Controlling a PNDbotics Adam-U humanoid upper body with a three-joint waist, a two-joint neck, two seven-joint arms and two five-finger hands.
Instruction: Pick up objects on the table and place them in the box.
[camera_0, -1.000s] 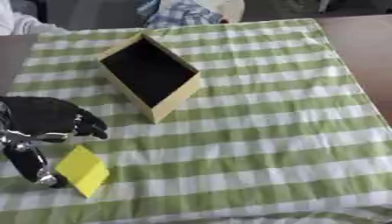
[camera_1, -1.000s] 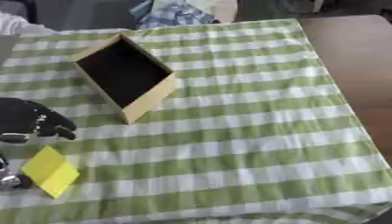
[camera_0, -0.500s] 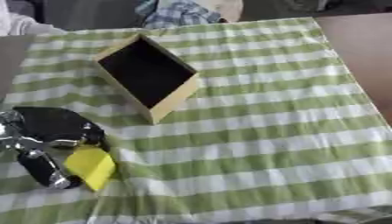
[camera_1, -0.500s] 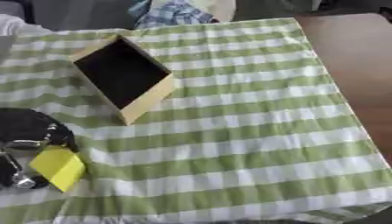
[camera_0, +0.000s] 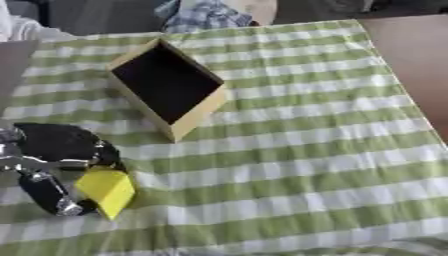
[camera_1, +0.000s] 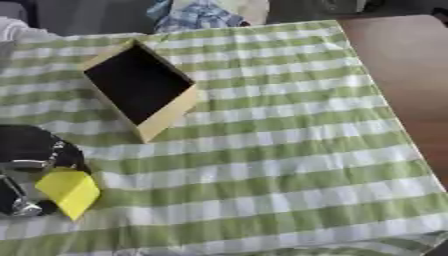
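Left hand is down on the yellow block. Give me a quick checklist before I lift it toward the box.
1. Left hand over the yellow block: ok, its fingers reach round it.
2. Grip closed on block: ok, the fingers hold it.
3. Box open, dark inside showing: ok.
4. Path from block to box over the checked cloth: ok, nothing lies between.
5. Right hand out of the way: ok, not in view.

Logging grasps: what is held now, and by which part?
The left hand holds the yellow block by its left edge.
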